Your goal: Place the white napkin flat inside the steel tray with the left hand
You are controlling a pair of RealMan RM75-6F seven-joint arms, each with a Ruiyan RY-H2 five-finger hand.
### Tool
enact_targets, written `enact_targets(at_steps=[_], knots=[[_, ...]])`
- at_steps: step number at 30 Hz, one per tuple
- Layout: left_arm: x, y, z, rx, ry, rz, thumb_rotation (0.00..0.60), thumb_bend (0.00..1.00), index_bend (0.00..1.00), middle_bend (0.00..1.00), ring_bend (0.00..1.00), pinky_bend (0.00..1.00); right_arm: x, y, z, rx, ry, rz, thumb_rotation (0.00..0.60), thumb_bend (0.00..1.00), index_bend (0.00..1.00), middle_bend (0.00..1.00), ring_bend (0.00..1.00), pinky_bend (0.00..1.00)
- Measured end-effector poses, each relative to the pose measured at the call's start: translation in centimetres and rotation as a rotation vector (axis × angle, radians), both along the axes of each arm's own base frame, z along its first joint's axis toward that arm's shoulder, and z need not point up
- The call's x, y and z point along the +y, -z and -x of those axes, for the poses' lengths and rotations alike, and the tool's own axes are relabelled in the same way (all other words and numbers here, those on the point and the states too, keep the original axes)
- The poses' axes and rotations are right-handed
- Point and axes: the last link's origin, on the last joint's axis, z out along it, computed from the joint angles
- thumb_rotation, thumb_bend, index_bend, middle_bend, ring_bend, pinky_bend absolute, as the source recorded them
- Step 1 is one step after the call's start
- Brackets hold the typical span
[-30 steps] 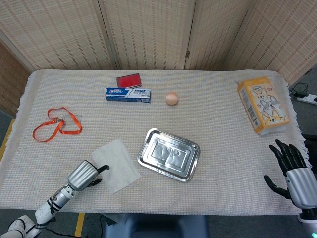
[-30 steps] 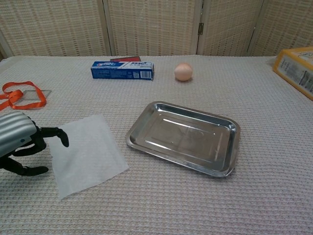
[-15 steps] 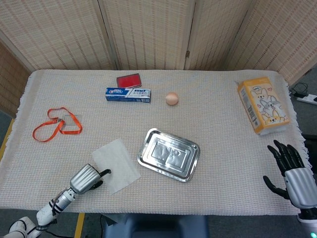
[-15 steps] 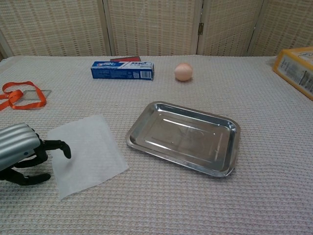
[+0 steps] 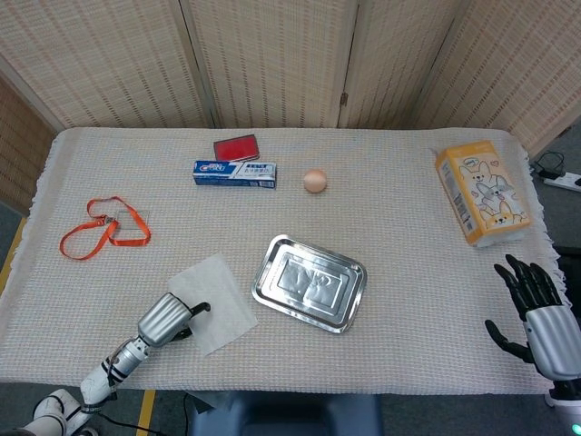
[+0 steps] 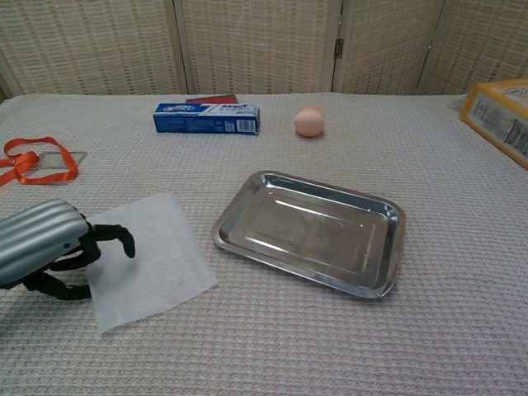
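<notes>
One white napkin [image 6: 147,257] lies flat by the steel tray [image 6: 309,231], so my left hand [image 6: 49,252] curls over its edge, not gripping yet.

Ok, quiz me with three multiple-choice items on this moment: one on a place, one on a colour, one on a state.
1. The white paper napkin lies: A in the tray; B on the cloth left of the tray; C on the box.
2. The looped strap is: A orange; B green; C black.
3. The rectangular steel tray is: A empty; B holding the egg; C upside down.

Answers: 1 B, it lies flat under the left hand fingertips. 2 A, plainly orange. 3 A, its bare floor shows and the tan egg sits apart behind it.
</notes>
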Motion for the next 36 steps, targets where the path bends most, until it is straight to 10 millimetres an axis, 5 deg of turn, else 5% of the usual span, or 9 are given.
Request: enact_targets(at_steps=[10,27,36], knots=[[0.0,0.2,-0.3,-0.033,0.019,-0.02,0.6,0.41,0.63,1.0,1.0,1.0,-0.1,0.2,0.0,0.004,0.003,-0.009,0.6,0.38,0.0,0.0,0.0,0.0],[-0.1,0.7,-0.8,-0.077,0.037,-0.015,0.6,0.68,0.62,1.0,1.0,1.0,-0.1,0.2,0.0,0.004,0.004,-0.015,0.6,0.38,0.0,0.0,0.0,0.0],[0.0,0.1,-1.7,-0.114,0.081,-0.051,0.6,0.69,0.62,1.0,1.0,1.0,0.0,0.1,-0.1,-0.002,0.0,-0.015,0.6,0.38,0.0,0.0,0.0,0.0]])
